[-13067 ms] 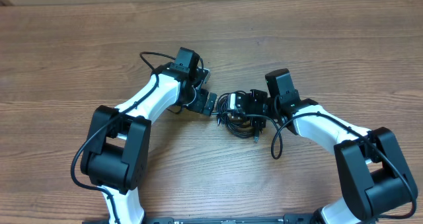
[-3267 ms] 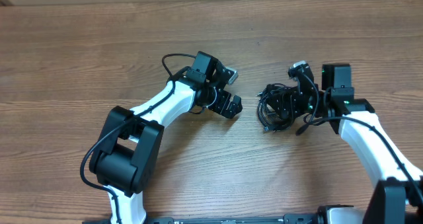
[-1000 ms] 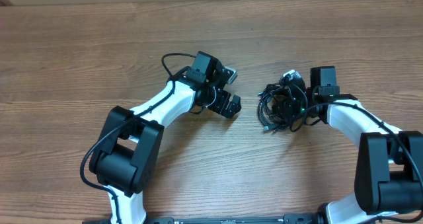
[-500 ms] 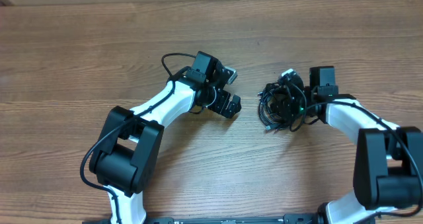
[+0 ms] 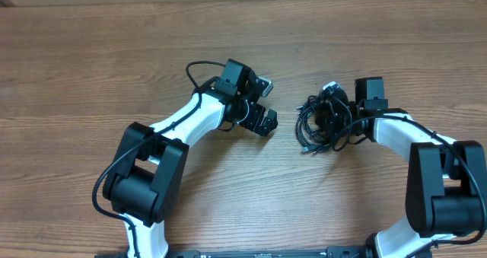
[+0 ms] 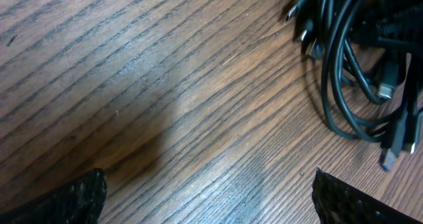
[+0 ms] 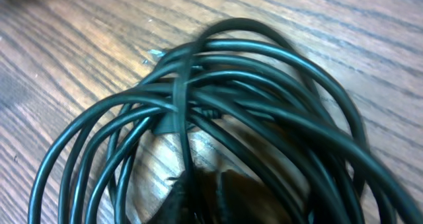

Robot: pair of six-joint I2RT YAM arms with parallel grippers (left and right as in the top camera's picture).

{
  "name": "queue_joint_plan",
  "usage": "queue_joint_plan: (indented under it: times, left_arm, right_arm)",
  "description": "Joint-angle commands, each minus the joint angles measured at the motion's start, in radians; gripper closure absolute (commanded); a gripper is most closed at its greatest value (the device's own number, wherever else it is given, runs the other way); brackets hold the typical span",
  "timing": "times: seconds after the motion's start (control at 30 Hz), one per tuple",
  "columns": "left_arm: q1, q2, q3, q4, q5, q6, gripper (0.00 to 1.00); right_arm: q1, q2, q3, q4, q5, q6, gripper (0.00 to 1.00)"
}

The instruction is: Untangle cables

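Change: the right gripper [image 5: 335, 108] has been closed a little further, and its arm has been drawn in closer to the bundle; the left arm has been moved too.
Right gripper: clenched, seemingly on a strand or two at the 2 o'clock edge of the cables [image 5: 318, 125].
Left gripper [image 5: 268, 102]: released, jaws spread wide, nothing held; it is parked at 9 o'clock of the bundle, apart from it.
Cables: one tight coil lying on the table [image 5: 114, 45], toward 3 o'clock from its centre; plugs [image 6: 388, 159] stick out at the coil's 7 o'clock edge.
Risk, dragging: the whole coil may be carried along if the pinch is pulled, since nothing pins the other side.
Risk, tightening: one strand is seen wrapped across the loops, so a pull could cinch the knot.
Risk, slipping: so thin a strand may be lost from the pinch.
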Motion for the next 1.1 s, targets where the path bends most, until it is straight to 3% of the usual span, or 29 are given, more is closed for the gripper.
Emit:
queue_joint_plan:
  times: [0.0, 0.7, 0.93, 1.07]
  left_arm:
    - [-0.002, 0.006, 0.001, 0.000, -0.008, 0.001, 0.00]
    - [-0.002, 0.007, 0.001, 0.001, -0.023, 0.001, 0.01]
    - [-0.002, 0.007, 0.001, 0.000, -0.025, 0.001, 0.00]
    - [-0.002, 0.007, 0.001, 0.000, -0.025, 0.001, 0.00]
  right_arm:
    - [0.003, -0.012, 0.026, -0.005, -0.005, 0.013, 0.96]
    - [0.003, -0.477, 0.053, -0.041, -0.185, 0.064, 0.96]
    - [0.003, -0.544, 0.053, 0.029, -0.417, 0.063, 0.96]
    - [0.003, -0.543, 0.053, 0.065, -0.446, 0.064, 0.96]
